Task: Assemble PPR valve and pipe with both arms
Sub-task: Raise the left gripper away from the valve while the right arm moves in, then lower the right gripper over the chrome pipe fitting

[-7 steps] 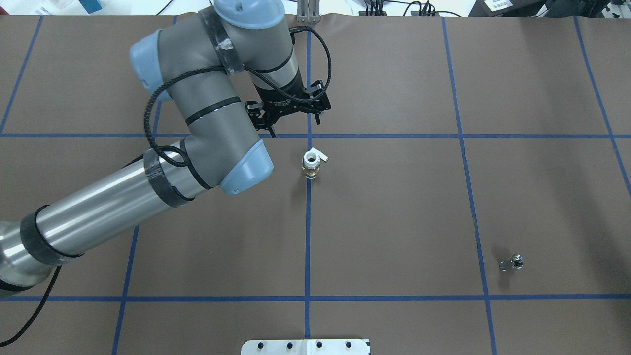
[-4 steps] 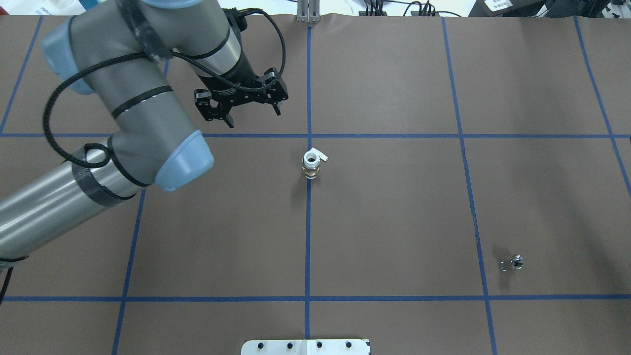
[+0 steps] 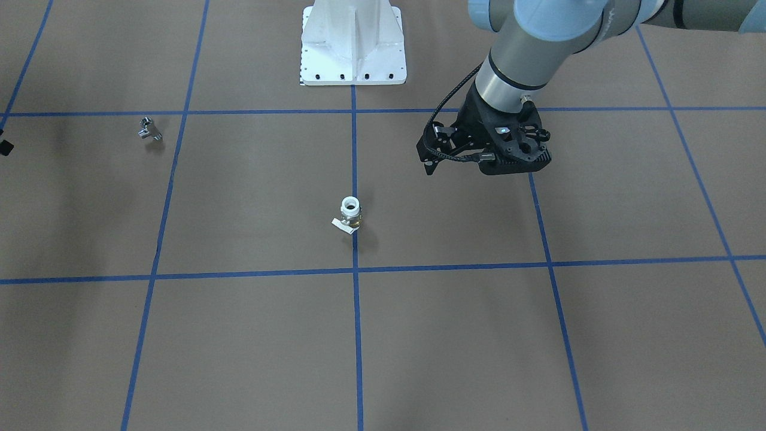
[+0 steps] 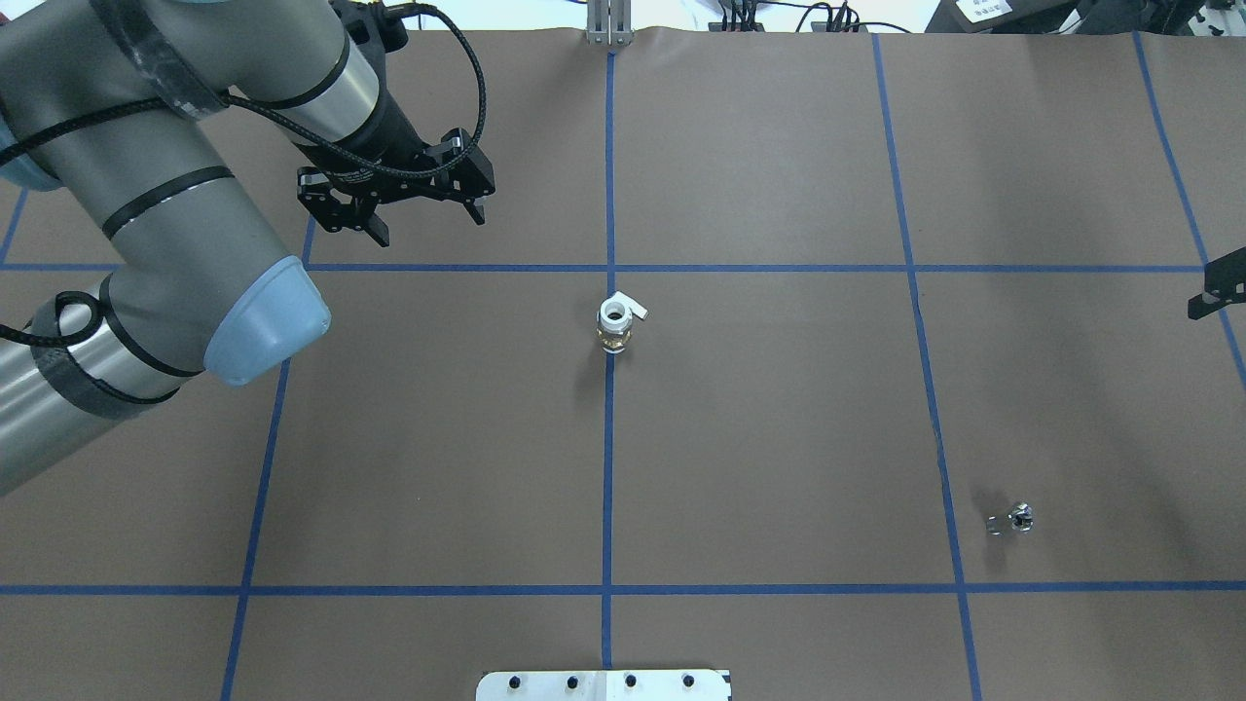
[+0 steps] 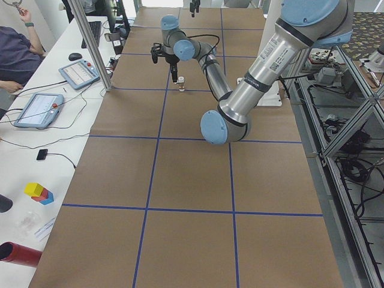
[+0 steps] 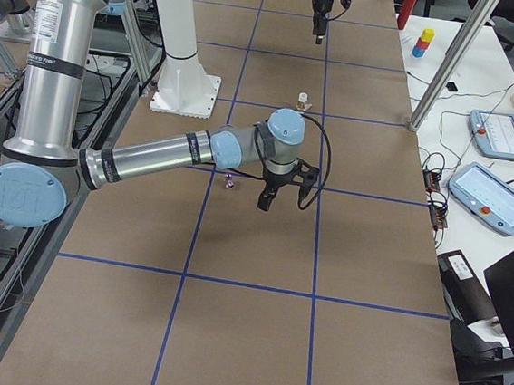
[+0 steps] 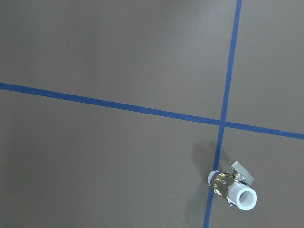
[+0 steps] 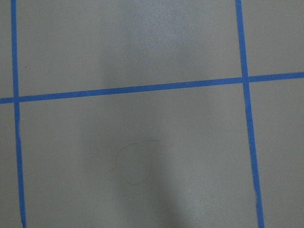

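On our left gripper (image 4: 429,226) the jaws gape wide, empty; the pipe (image 4: 614,325) stands upright, well apart from them. The right gripper (image 4: 1222,287) is wide open too, and empty; the PPR valve (image 4: 1012,521) lies apart from it.

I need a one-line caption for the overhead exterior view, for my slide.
Open left pincer hovers up-left of the standing pipe; PPR valve lies far right.

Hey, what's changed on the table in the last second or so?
The left end effector, open and empty, swung away from the pipe toward the robot's left. The right end effector edged into the overhead view. Pipe and valve have not moved.
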Motion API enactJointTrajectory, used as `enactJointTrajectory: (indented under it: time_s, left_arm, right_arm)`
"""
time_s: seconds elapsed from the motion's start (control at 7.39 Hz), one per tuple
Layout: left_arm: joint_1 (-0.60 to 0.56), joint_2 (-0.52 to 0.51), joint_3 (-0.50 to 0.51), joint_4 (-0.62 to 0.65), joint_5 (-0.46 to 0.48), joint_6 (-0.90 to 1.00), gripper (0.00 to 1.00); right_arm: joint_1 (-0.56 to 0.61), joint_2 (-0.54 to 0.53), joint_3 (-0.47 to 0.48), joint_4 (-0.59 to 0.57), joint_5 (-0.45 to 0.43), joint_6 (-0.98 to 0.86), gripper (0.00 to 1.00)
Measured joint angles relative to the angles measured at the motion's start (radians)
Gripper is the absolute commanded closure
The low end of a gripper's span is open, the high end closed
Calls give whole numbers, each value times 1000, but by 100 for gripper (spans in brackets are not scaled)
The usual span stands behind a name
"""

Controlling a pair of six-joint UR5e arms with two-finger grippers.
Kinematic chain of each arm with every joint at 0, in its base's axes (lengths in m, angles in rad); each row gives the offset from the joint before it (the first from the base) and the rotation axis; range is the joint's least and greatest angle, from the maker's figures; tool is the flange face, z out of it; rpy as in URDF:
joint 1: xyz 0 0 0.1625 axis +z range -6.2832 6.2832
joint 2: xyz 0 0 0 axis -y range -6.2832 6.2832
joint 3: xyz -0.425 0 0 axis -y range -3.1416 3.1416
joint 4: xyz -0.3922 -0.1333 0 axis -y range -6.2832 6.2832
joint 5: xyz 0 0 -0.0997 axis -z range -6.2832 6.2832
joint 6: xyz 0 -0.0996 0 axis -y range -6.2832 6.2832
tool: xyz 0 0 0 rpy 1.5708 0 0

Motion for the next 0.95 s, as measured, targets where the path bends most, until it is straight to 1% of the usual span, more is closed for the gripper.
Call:
enactJointTrajectory:
  time_s: [0.27, 0.54, 0.81, 0.95]
  left_arm:
    - [-2, 6, -9, 1, 1, 2, 0]
    - [-3, 7, -12, 1, 2, 2, 0]
    - [-3, 9, -12, 1, 4, 2, 0]
    - [-3, 12, -12, 1, 4, 2, 0]
  right_arm:
    - [-92, -23, 56, 0, -22, 218, 0]
    - [-199, -27, 90, 21, -84, 442, 0]
    - [-299, -33, 98, 101, -122, 627, 0]
    - [-343, -53, 98, 169, -138, 705, 0]
